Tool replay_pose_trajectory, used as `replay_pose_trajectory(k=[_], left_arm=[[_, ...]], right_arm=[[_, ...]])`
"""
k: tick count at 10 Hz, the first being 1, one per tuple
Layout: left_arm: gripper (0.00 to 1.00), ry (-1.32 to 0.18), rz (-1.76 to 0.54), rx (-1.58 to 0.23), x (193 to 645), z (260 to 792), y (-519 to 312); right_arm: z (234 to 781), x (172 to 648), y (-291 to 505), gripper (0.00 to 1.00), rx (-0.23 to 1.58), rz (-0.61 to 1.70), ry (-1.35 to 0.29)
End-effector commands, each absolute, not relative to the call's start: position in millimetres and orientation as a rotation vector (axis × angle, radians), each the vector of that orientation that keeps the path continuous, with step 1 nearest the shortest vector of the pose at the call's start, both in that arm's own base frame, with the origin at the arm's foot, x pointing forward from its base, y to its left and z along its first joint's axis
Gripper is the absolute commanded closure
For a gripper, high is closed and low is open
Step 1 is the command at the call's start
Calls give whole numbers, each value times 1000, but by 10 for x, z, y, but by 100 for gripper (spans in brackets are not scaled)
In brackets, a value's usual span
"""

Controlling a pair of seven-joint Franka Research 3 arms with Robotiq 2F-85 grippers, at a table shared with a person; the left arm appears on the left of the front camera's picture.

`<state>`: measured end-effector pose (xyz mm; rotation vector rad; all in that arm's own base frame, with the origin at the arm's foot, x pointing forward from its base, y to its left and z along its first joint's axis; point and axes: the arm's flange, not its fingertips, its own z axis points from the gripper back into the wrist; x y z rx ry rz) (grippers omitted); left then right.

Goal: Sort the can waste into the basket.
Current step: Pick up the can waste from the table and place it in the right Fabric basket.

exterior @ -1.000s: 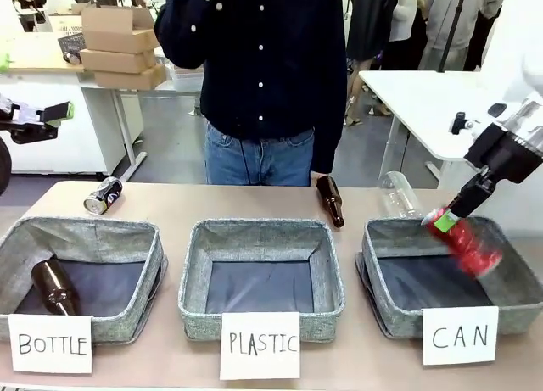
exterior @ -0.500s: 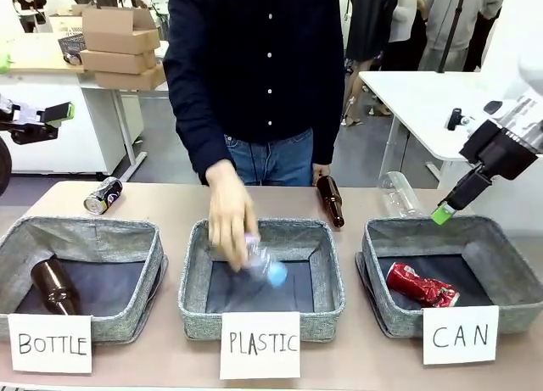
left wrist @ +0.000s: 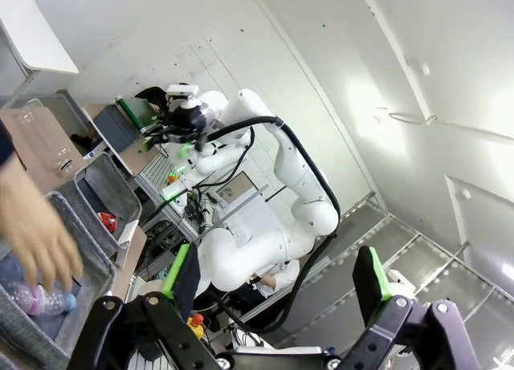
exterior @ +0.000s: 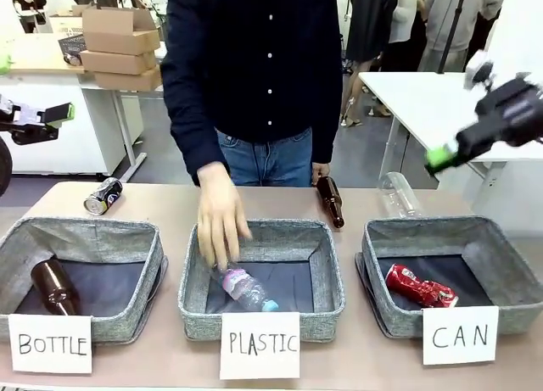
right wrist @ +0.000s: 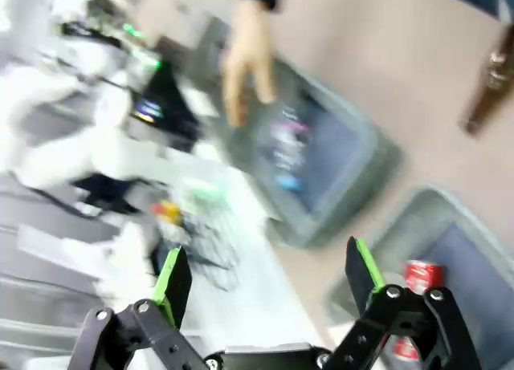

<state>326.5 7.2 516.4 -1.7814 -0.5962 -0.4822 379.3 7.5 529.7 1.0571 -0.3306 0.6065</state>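
Hovering wide and empty above the basket (exterior: 399, 316) holding the red can (exterior: 422, 287), the right end effector (exterior: 440, 159) next needs the black can (exterior: 103, 195), well apart, left on the table (exterior: 174, 206).

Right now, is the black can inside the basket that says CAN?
No, the black can lies on the table behind the BOTTLE basket, while the CAN basket holds the red can.

We're holding our right gripper (exterior: 441, 158) high at the right, jaws spread wide and empty; our left gripper (exterior: 56, 115) is hovering far left, equally agape.
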Motion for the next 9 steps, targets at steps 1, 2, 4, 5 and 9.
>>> replay_pose_trajectory(k=[1,2,4,5,9], left_arm=[[0,-620,-497,-1800,3232,5176,47],[0,-620,-497,-1800,3232,5176,47],[0,-620,-497,-1800,3232,5176,47],[0,-620,-497,-1800,3232,5176,47],[0,-620,-497,-1800,3232,5176,47]], right_arm=[[5413,3717,51,0,1696,31,-521],[5405,3704,59,0,1756,48,-519],[5464,3733,56,0,1211,531,-340],[5464,3733,56,0,1211,531,-340],[5464,3733,56,0,1211,531,-340]])
